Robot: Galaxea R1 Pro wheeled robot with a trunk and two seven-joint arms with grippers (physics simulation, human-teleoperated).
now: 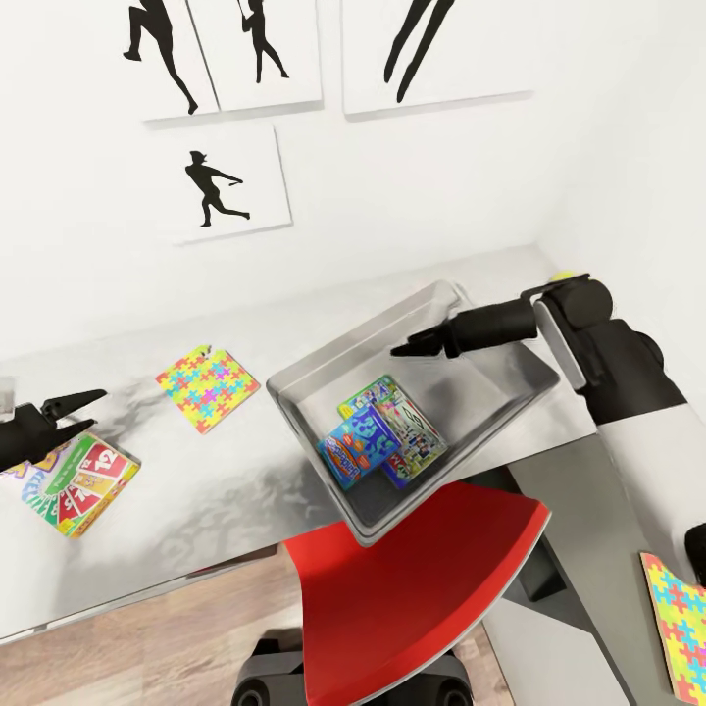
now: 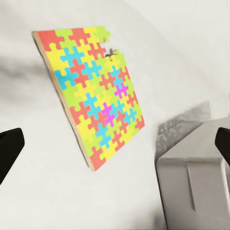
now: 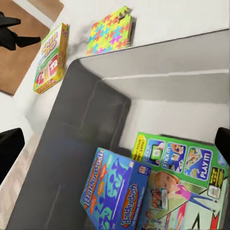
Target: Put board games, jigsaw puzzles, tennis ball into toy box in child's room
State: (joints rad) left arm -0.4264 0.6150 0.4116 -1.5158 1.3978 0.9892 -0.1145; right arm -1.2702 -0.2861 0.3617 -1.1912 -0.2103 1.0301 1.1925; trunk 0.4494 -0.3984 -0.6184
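**A:** Right, take the toy box (image 1: pixel 510 412) as your landmark. What have you got inside it?

**B:** Two board games already lie in it: the blue board game (image 1: pixel 361 443) rests partly over the white-green board game (image 1: pixel 404 424), both flat on the bin's floor towards the near wall.

**A:** And your right gripper (image 1: pixel 404 347)?

**B:** It hangs above the toy box, over its far half, pointing across it. Its fingers are spread wide and carry nothing; in the right wrist view the two dark tips sit at opposite edges with the games between them.

**A:** What lies beside the box?

**B:** On the light table (image 1: pixel 196 490), one jigsaw puzzle (image 1: pixel 207 386) lies flat to the box's left, apart from it. Further left again is the green-red-yellow board game (image 1: pixel 80 483), near the table's front edge. Your left gripper (image 1: pixel 82 406) hovers just over that game's far end, fingers parted and empty.

**A:** Anything on the other side?

**B:** A second jigsaw puzzle (image 1: pixel 679 623) lies on the grey section, well to the box's right and nearer you. The tennis ball (image 1: pixel 563 277) peeks out behind your right arm, beyond the box's far right corner.
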